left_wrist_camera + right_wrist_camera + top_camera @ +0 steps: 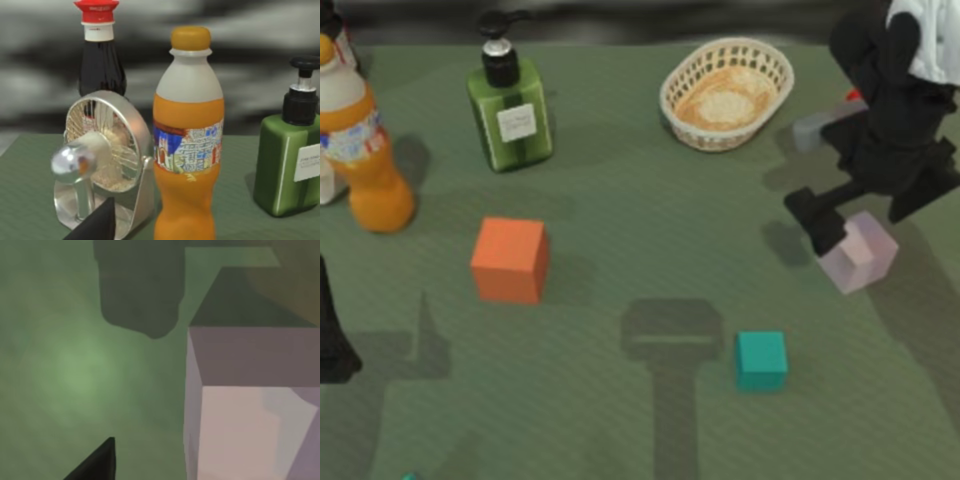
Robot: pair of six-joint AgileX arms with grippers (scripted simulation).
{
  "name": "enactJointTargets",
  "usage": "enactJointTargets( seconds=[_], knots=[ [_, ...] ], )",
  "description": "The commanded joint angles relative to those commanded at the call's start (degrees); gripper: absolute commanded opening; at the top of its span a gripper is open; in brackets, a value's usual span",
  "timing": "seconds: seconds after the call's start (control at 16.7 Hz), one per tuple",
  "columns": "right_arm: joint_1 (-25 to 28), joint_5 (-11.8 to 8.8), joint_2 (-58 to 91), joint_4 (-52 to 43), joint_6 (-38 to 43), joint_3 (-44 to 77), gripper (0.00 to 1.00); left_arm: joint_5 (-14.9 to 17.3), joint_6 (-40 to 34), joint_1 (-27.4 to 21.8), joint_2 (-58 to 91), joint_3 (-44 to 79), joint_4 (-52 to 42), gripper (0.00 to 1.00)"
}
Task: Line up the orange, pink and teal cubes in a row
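Note:
The pink cube (865,255) sits on the table at the right; my right gripper (868,222) hangs over it, open, a black finger on each side. In the right wrist view the pink cube (250,425) fills one side and one dark fingertip (100,462) stands well apart from it; the other finger is out of view. The orange cube (508,260) rests left of centre. The teal cube (761,360) lies nearer the front, right of centre. My left gripper (335,345) is parked at the left edge, one fingertip (97,225) showing far off to one side.
At the back stand an orange drink bottle (365,150), a green pump bottle (510,110) and a wicker basket (727,92). A red object (820,125) lies behind the right arm. The left wrist view also shows a dark sauce bottle (100,55) and a shiny metal object (107,160).

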Motion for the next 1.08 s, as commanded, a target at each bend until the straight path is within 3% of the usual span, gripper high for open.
enactJointTargets(
  seconds=[0.24,0.54,1.08],
  knots=[
    [-0.03,0.03,3.44,9.15,-0.01,-5.39,1.0,0.0,0.0,0.0,0.0,0.0,0.0,1.0],
    [-0.03,0.04,4.27,10.81,-0.01,-6.55,1.0,0.0,0.0,0.0,0.0,0.0,0.0,1.0],
    [-0.03,0.04,4.27,10.81,-0.01,-6.55,0.32,0.0,0.0,0.0,0.0,0.0,0.0,1.0]
  ],
)
